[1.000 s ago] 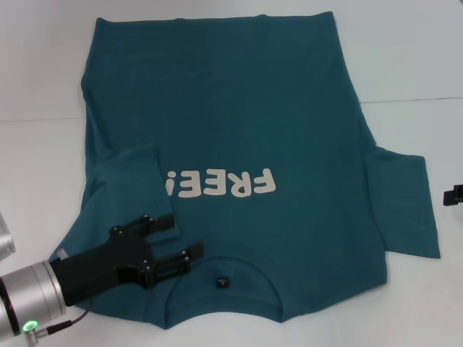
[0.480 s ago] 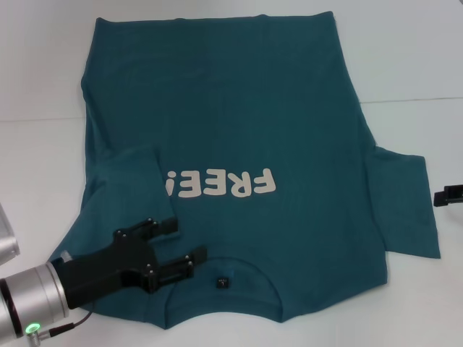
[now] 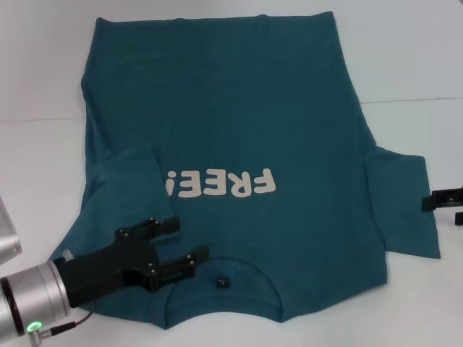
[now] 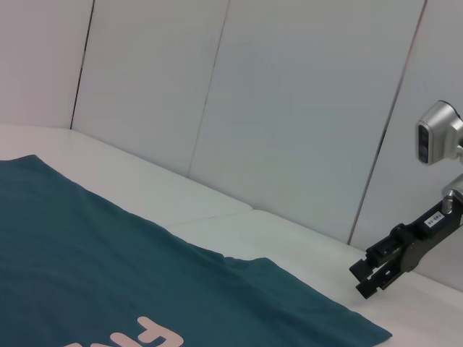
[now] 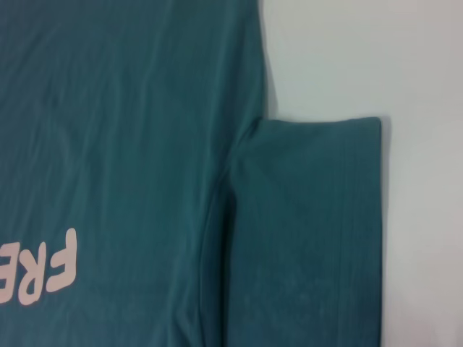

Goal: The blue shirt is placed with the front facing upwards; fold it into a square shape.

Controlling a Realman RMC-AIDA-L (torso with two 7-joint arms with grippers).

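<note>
Blue shirt (image 3: 239,130) lies face up on white table (image 3: 405,58), left sleeve folded in. Left gripper (image 3: 187,244) wide open over near-left shoulder. Right gripper (image 3: 428,202) at right sleeve edge; it is wide open too.

Your two arms, left one hovering over the shirt, right one at the edge.

Your left gripper (image 3: 179,242) reaches in from the near left corner, its silver wrist behind it, and its two black fingers (image 3: 160,224) stand apart, pointing to the right. Your right gripper (image 3: 428,203) only enters at the far right edge, fingers pointing left with a gap between them.
</note>
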